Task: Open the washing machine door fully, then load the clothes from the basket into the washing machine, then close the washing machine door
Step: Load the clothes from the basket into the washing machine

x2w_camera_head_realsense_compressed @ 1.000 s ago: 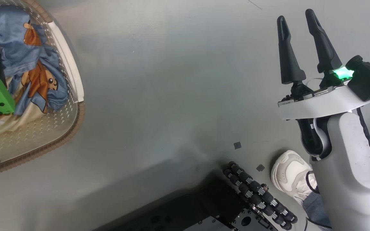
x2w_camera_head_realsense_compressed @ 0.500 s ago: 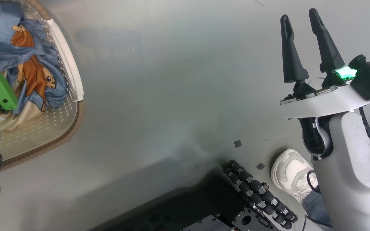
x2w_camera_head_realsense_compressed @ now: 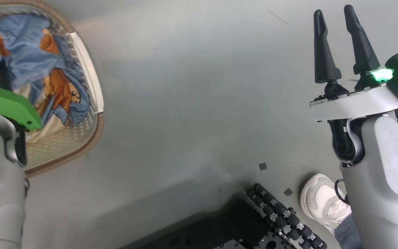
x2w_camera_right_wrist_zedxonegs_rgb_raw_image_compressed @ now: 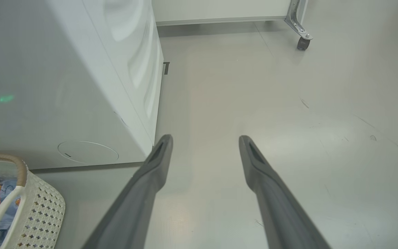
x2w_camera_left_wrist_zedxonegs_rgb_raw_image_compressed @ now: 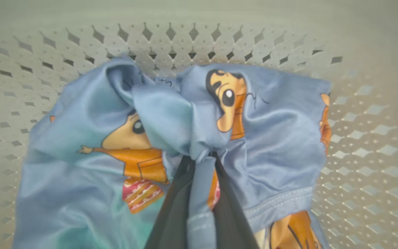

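In the head view, the basket [x2w_camera_head_realsense_compressed: 64,145] stands on the grey floor [x2w_camera_head_realsense_compressed: 192,103] with the clothes [x2w_camera_head_realsense_compressed: 26,62] heaped inside it. The right gripper [x2w_camera_head_realsense_compressed: 333,10] hangs over bare floor, well apart from the basket, with its fingers spread and empty. A person's white shoe [x2w_camera_head_realsense_compressed: 320,202] is near the robot's base.

In the left wrist view, the left gripper [x2w_camera_left_wrist_zedxonegs_rgb_raw_image_compressed: 202,157] has its fingers clamped on a narrow fold of the blue printed cloth, deep inside the basket.

In the right wrist view, the washing machine [x2w_camera_right_wrist_zedxonegs_rgb_raw_image_compressed: 64,86] rises just behind the basket.

I think the pinch is thin, so the smooth fabric may slip out during lifting. The tangled pieces may also come up together, catch on the rim and tip the light basket
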You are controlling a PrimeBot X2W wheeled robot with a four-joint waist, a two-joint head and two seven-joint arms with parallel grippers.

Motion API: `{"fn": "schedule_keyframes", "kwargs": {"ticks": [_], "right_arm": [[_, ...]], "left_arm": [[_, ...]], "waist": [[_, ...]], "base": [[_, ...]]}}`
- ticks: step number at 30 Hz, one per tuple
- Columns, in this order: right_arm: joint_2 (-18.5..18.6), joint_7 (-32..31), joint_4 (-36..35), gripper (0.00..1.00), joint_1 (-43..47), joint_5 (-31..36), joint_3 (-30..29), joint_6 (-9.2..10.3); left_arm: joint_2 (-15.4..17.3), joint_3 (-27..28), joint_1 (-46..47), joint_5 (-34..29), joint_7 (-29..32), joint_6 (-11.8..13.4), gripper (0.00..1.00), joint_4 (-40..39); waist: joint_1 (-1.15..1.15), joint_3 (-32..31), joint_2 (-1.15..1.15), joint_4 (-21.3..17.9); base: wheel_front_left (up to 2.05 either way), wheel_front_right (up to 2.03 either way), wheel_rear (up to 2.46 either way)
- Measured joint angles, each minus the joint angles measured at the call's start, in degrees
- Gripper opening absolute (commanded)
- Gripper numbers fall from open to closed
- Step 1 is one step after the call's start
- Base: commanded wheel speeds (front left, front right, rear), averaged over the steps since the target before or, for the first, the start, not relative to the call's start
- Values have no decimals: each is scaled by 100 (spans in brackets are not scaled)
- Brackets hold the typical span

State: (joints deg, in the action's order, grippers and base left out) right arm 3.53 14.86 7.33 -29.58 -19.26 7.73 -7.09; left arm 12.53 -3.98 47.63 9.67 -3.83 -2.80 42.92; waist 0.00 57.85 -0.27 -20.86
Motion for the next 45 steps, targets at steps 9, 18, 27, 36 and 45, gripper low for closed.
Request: {"fn": "schedule_keyframes", "kwargs": {"ticks": [9, 18, 27, 36, 45], "right_arm": [[4, 0, 108, 100, 225, 12, -218, 0], [151, 0, 177, 100, 609, 79, -506, 0], [271, 0, 224, 100, 1068, 158, -722, 0], [370, 0, 269, 100, 1507, 187, -790, 0], [470, 0, 352, 100, 2045, 216, -813, 0]], "left_arm": [[-358, 26, -504, 156, -831, 2, 0, 70], [-706, 40, -985, 248, -1042, 4, 0, 19], [-881, 196, -1508, 342, -1057, 100, 0, -409], [-1000, 204, -2164, 346, -1057, 103, 0, -1027], [-1043, 208, -2854, 346, -1057, 130, 0, -1511]], "waist": [[0, -577, 0, 210], [0, -1335, 0, 524], [-1, -2057, 0, 843], [-1, -2804, 0, 1138], [-1, -3563, 0, 1357]], "base": [[0, 0, 0], [0, 0, 0], [0, 0, 0], [0, 0, 0], [0, 0, 0]]}}
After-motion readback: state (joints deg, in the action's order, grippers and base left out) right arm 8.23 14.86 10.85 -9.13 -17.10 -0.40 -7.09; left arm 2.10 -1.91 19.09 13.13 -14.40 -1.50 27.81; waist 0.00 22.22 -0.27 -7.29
